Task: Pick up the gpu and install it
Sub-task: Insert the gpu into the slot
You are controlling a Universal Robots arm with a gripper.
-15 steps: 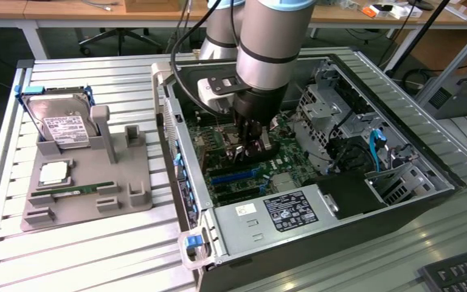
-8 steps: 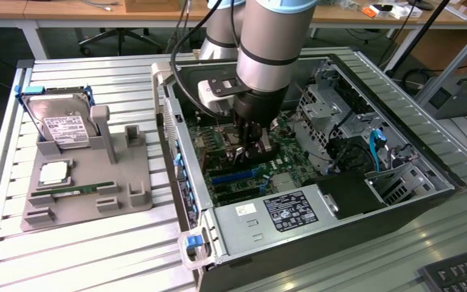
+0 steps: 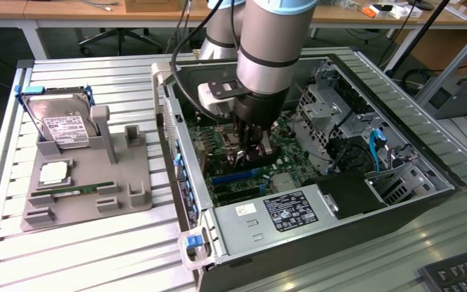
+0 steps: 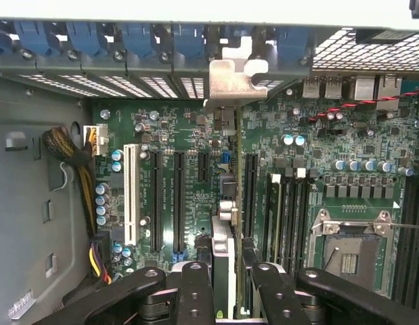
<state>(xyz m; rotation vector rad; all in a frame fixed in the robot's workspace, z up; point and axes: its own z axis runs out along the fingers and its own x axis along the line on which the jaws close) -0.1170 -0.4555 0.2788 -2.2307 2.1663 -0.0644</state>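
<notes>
In the exterior view, the arm reaches into the open computer case [image 3: 396, 115]; beside it a grey holder tray [image 3: 128, 182] carries a hard drive [image 3: 61, 125] and memory stick [image 3: 71, 191]. In the wrist view, the gripper [image 4: 228, 274] clamps the gpu [image 4: 223, 244] edge-on above the motherboard [image 4: 317, 183], its bracket [image 4: 233, 76] at the rear slots

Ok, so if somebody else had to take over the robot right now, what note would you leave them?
End effector: shut on the gpu, gripping it edge-on.
Gpu: inside the computer case, upright over the motherboard slots, its silver bracket at the case's rear openings.
Done: gpu picked up and brought into the case.
Left: cannot tell whether it is seated in a slot; not yet released.
</notes>
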